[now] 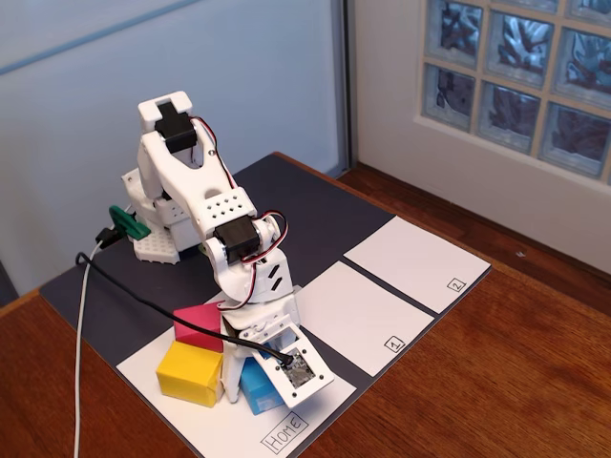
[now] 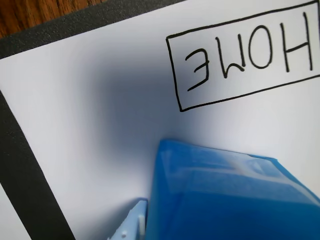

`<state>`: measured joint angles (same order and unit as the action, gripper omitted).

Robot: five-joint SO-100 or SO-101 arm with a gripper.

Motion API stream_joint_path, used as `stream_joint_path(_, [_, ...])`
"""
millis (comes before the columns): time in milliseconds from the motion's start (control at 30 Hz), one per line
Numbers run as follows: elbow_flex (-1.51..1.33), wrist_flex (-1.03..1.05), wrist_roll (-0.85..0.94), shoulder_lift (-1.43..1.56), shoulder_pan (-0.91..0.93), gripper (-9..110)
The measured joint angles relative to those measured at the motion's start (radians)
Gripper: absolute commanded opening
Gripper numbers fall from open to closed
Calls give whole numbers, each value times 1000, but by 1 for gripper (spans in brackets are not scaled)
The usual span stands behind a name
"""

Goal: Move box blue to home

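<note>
— Cyan-blue, glossy plastic block, the box blue (image 2: 225, 200), fills the bottom of the wrist view, right under the jaws. Is it gripped?

— I cannot tell. A pale sliver of one gripper finger (image 2: 131, 224) shows just beside the block's left edge, but whether the jaws are pinching it or have let go is not visible. In the fixed view the white two-finger gripper (image 1: 250, 380) is down over the block (image 1: 258, 386) and its camera board hides one fingertip.

— Where does the block stand, then?

— Over the large white paper sheet with the boxed handwritten label, home (image 1: 329, 385). Ahead of the jaws in the wrist view lies bare white paper (image 2: 90, 125), then the label (upside down from that camera). The block's shadow falls on the sheet close by, so it seems on the paper or just above it; I judge the task nearly done.

— What could spoil it?

— To one side of the jaws, very near, stand a yellow cube-shaped block (image 1: 189, 372) and a pink block (image 1: 199, 327) behind it. If the jaws open wide or the arm swings out sideways, a finger could knock the yellow one. Lifting away with the jaws part-closed could also drag the blue block off the sheet toward the dark mat (image 1: 315, 219).
</note>
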<state>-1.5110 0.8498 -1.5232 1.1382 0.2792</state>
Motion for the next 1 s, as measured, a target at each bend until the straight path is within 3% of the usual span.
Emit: stream_joint_path(1000, [-2,35,41,356,51,31])
